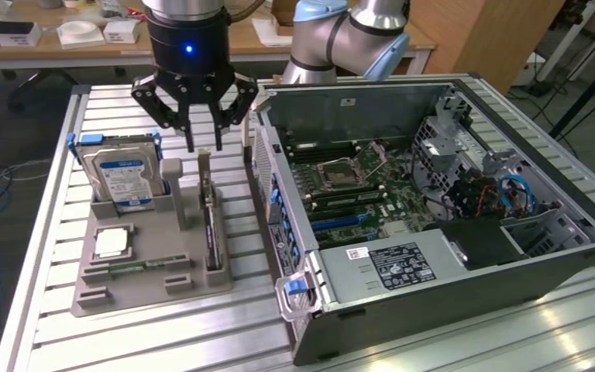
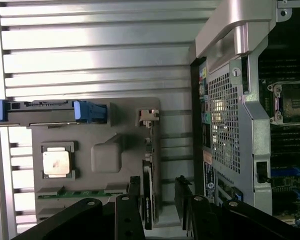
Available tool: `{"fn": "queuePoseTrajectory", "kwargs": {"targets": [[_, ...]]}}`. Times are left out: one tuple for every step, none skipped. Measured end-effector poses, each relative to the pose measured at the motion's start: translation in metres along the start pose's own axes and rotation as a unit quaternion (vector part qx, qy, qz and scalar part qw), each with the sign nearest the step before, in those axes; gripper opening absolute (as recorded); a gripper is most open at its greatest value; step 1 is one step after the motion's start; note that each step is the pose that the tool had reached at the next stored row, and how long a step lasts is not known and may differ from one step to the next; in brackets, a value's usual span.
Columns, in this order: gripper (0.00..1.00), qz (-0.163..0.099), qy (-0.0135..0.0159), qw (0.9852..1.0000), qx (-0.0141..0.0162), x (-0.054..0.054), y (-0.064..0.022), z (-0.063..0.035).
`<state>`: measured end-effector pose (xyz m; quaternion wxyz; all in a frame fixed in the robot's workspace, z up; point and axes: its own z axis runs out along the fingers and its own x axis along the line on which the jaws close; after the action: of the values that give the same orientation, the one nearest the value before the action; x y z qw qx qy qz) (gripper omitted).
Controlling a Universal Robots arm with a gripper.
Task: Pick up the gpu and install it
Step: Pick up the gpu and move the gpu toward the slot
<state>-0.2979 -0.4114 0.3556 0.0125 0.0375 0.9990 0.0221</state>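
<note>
The gpu [image 1: 211,221] is a thin dark card standing on its edge in a slot of the grey holder tray [image 1: 148,291]. Its silvery bracket end [image 2: 148,115] points away from the gripper's body in the wrist view. My gripper [image 1: 204,145] hangs open just above the card's far end. In the wrist view the gpu [image 2: 151,165] runs edge-on between the two fingers [image 2: 134,197], which stand apart on either side of it without touching. The open computer case [image 1: 432,209] lies to the exterior view's right, its motherboard [image 1: 365,194] exposed.
The grey tray also holds a silver hard drive [image 1: 122,177] with a blue-white label, a processor chip [image 1: 111,242] and a green memory stick [image 1: 137,267]. A grey post [image 1: 177,190] stands close beside the gpu. The case wall [image 2: 230,125] lies close by the tray.
</note>
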Motion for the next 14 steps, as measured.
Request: {"fn": "queuePoseTrajectory", "kwargs": {"targets": [[0.41, 0.000, 0.0000, 1.0000, 0.0000, 0.000, -0.0008, 0.0011], [0.41, 0.000, 0.0000, 1.0000, 0.0000, 0.000, -0.0016, 0.0022], [0.41, 0.000, 0.0000, 1.0000, 0.0000, 0.000, -0.0023, 0.0033], [0.41, 0.000, 0.0000, 1.0000, 0.0001, 0.000, -0.0039, 0.0055], [0.41, 0.000, 0.0000, 1.0000, 0.0000, 0.000, -0.0047, 0.0066], [0.41, 0.000, 0.0000, 1.0000, 0.0000, 0.000, -0.0055, 0.0077], [0.41, 0.000, 0.0000, 1.0000, 0.0001, 0.000, -0.0072, 0.0097], [0.41, 0.000, 0.0000, 1.0000, 0.0001, 0.000, -0.0080, 0.0108], [0.41, 0.000, -0.0001, 1.0000, 0.0000, 0.000, -0.0089, 0.0120], [0.41, 0.000, -0.0001, 1.0000, 0.0000, 0.000, -0.0096, 0.0131], [0.41, 0.000, 0.0000, 1.0000, 0.0000, 0.000, -0.0104, 0.0142], [0.41, 0.000, 0.0000, 1.0000, 0.0000, 0.000, -0.0111, 0.0152], [0.41, 0.000, 0.0000, 1.0000, 0.0000, -0.001, -0.0118, 0.0163], [0.41, 0.000, 0.0000, 1.0000, 0.0000, -0.001, -0.0125, 0.0174]]}}
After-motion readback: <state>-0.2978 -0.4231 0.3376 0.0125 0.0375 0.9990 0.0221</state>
